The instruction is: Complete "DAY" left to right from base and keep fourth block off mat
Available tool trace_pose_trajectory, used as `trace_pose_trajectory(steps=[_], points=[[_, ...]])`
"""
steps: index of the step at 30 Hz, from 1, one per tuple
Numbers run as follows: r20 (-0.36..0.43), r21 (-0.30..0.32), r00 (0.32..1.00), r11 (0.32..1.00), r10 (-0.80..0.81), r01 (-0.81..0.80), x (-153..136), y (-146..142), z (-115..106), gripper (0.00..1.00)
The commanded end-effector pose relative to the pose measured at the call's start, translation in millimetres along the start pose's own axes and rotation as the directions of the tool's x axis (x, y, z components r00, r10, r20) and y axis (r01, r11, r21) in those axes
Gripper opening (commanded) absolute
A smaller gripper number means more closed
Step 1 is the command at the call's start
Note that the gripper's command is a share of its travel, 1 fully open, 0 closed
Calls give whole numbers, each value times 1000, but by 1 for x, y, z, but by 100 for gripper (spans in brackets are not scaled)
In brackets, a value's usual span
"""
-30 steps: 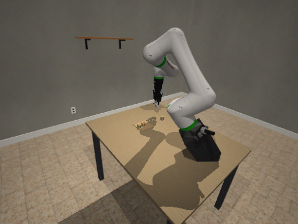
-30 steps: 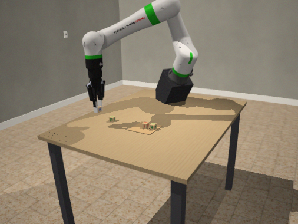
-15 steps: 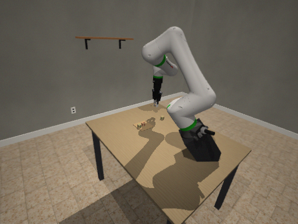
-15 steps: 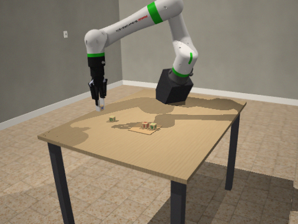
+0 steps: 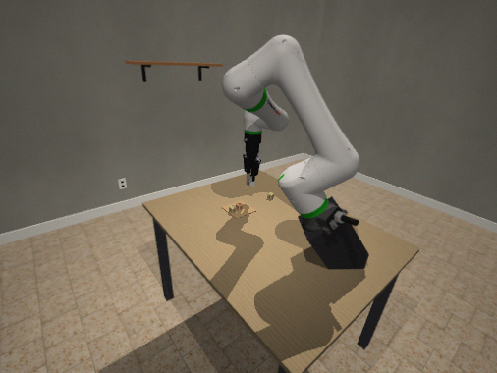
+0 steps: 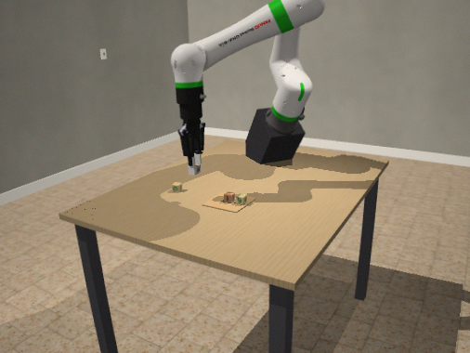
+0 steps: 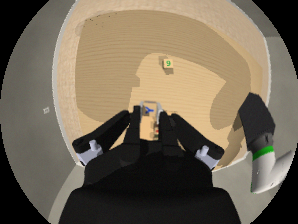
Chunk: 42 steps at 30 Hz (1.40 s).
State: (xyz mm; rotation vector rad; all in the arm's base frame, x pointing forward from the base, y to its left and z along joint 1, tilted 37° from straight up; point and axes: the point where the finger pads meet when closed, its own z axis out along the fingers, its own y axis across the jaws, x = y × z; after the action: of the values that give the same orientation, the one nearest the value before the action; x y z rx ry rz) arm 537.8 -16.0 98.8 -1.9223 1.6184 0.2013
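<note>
The claw (image 5: 250,182) (image 6: 195,170) (image 7: 149,106) grips the Y block (image 6: 198,168) (image 7: 149,109); in exterior view, carry it high and level, then lower gently at the red block's (image 5: 239,206) (image 6: 228,197) nine o'clock

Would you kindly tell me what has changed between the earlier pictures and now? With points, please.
The gripper (image 5: 250,182) (image 6: 194,170) (image 7: 149,106), holding the blue-lettered block (image 6: 198,167) (image 7: 148,110), has moved toward the mat (image 5: 239,215) (image 6: 217,203) (image 7: 147,132). Nothing was visibly released. The reddish block (image 5: 239,206) (image 6: 228,197) (image 7: 157,131) and green-marked block (image 5: 232,209) (image 6: 241,199) on the mat, and the block off it (image 5: 270,196) (image 6: 176,187) (image 7: 168,64), stayed put.
</note>
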Motion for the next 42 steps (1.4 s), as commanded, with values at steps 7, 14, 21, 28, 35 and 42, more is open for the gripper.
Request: trace_pose_trajectory(steps=[7, 14, 21, 28, 35, 42], points=[[-7, 12, 999, 999, -34, 35, -64, 40, 1, 16], [-7, 12, 999, 999, -34, 35, -64, 40, 1, 16], [-7, 12, 999, 999, -34, 35, -64, 40, 4, 16], [-7, 12, 999, 999, -34, 35, -64, 40, 15, 16], [-7, 12, 999, 999, -34, 35, -64, 39, 46, 16], [-7, 12, 999, 999, -34, 35, -63, 39, 70, 16]])
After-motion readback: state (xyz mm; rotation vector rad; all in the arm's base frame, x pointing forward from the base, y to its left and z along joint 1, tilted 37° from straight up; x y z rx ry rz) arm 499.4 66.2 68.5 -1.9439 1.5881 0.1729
